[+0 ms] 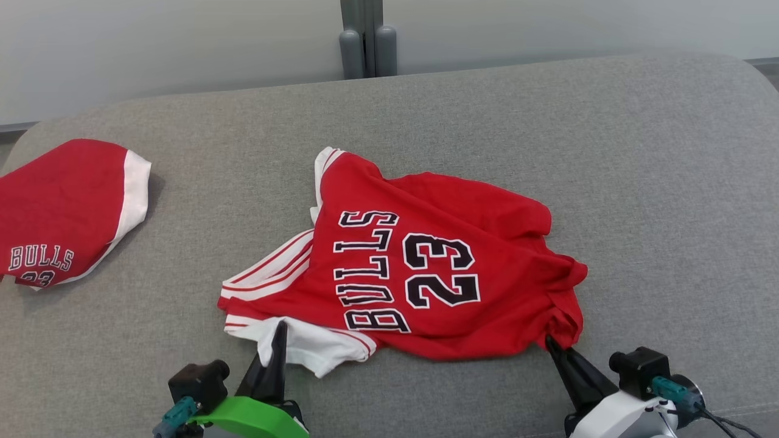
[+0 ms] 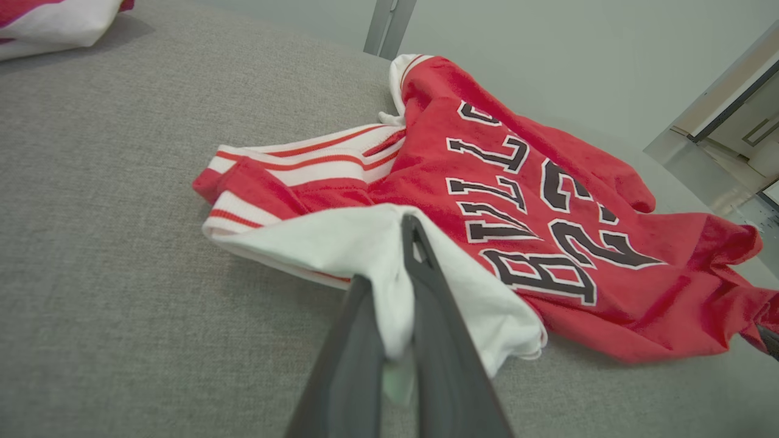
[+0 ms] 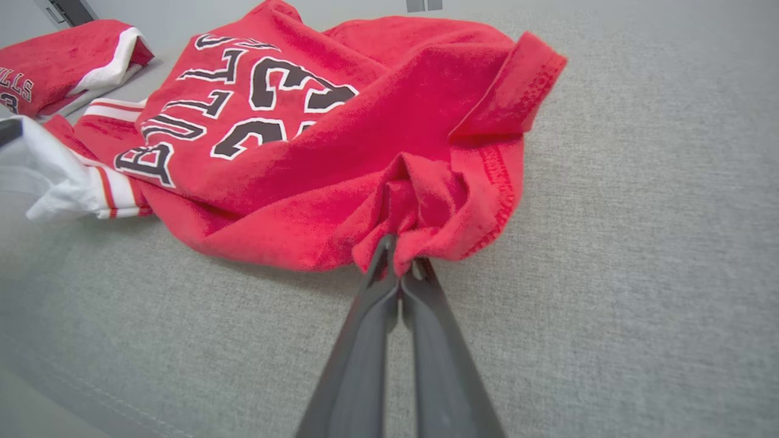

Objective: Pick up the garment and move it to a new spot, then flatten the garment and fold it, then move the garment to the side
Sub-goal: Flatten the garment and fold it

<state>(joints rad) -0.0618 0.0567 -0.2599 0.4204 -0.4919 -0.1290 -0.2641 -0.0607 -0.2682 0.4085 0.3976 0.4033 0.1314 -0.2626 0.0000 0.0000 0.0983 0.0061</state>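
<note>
**Asker:** What sits farthest out on your left?

**Me:** A second red jersey (image 1: 67, 207), folded. It lies well off to the outer side of my left gripper (image 1: 279, 331), on the same grey cushion (image 1: 487, 109).

**Asker:** And that left gripper?

**Me:** Its jaws are closed on the garment (image 1: 505, 243). They have a fold of the white sleeve (image 2: 341, 243) pinched between the two fingers, and the cloth bulges out on either side of them.

**Asker:** Where does the rest of the garment lie?

**Me:** It lies rumpled on the cushion just beyond my fingertips, spanning the space between both grippers. The BULLS 23 lettering (image 1: 371, 274) faces up and is turned sideways to me. Striped trim shows just past the left jaws.

**Asker:** And on the right?

**Me:** My right gripper (image 1: 551, 342) has its jaws pressed together on a bunched red corner of the hem (image 3: 426, 201). The cloth puckers right at the tips and fans away from them toward the lettering.
</note>
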